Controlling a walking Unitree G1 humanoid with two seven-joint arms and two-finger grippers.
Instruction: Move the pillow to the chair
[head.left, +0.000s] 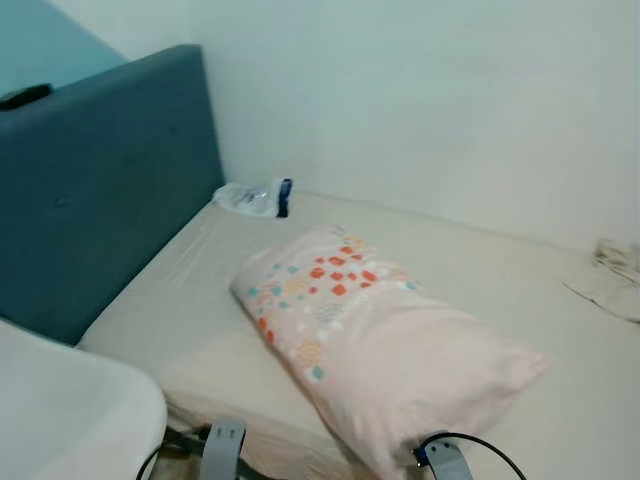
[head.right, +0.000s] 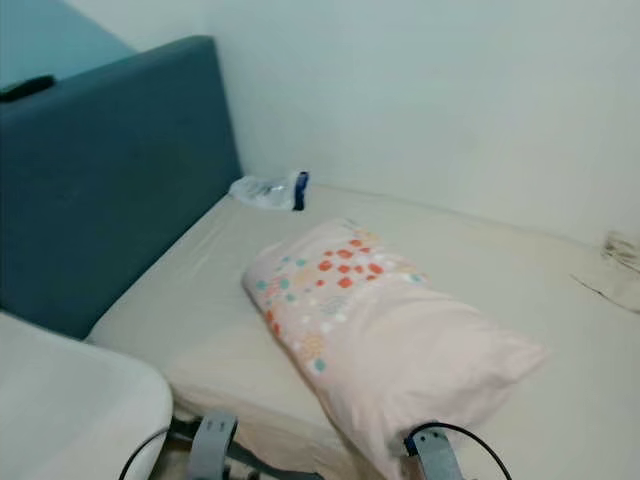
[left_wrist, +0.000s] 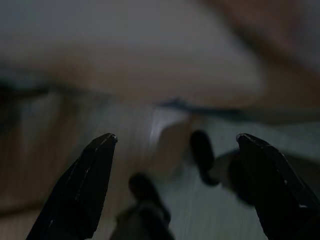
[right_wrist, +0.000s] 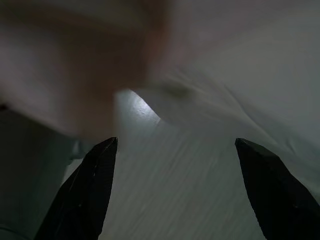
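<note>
Left gripper (left_wrist: 175, 140): low at the near edge of the scene, its two black fingers spread wide with nothing between them; the wrist view is dark and blurred, showing only a pale floor and vague dark shapes.
Right gripper (right_wrist: 175, 142): also low and near, fingers spread apart and empty; a dim pale surface and a blurred brownish mass lie beyond them.
Left arm (head.left: 222, 445): its silver wrist shows at the bottom edge, below the mattress edge.
Right arm (head.left: 447, 460): silver wrist with a looped black cable, just beneath the pillow's near corner.
White rounded object (head.left: 70, 415): at the near left, beside the bed.
Pillow (head.left: 370, 335): pale pink with a patch of orange, teal and white dots, lying diagonally on the bed, near end at the mattress edge.
Bed (head.left: 180, 310): beige sheet, set against the wall.
Headboard (head.left: 95, 180): blue-teal, on the left.
Plastic bag (head.left: 250, 197): clear, crumpled, in the far corner by the headboard.
Crumpled cloth (head.left: 615, 275): at the far right edge.
</note>
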